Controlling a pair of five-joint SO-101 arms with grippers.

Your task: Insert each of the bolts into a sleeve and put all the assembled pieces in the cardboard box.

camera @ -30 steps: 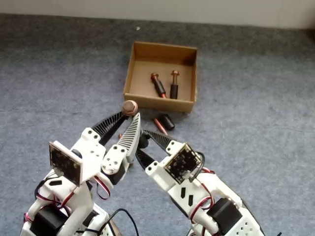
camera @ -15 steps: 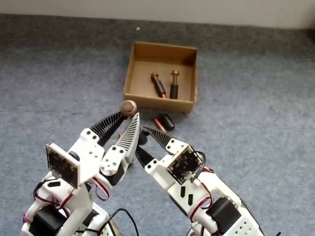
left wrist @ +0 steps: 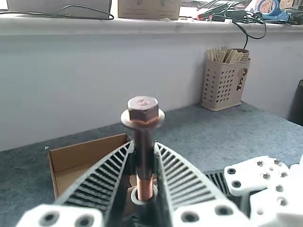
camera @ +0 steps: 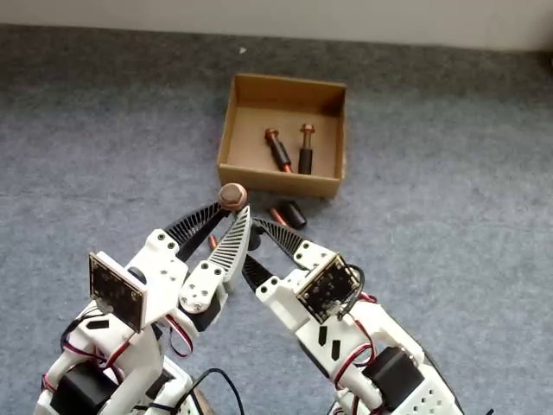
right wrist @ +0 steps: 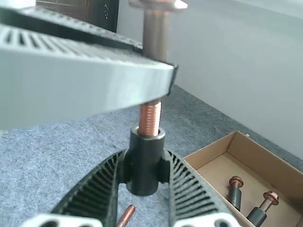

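Grey, carpet-like cloth covers the bench, where the ribbed left jaws are clenched on the shank of a copper-coloured bolt (left wrist: pixel 142 113), held upright with its hex head on top. Its threaded tip sits in the mouth of a round black sleeve (right wrist: pixel 143 165) grasped by the right jaws just below, near the brown cardboard box (camera: pixel 281 183). Two assembled pieces (camera: pixel 278 150) lie inside the box, and a spare sleeve (camera: pixel 294 212) and spare bolt (camera: pixel 278 216) lie just outside its near wall.
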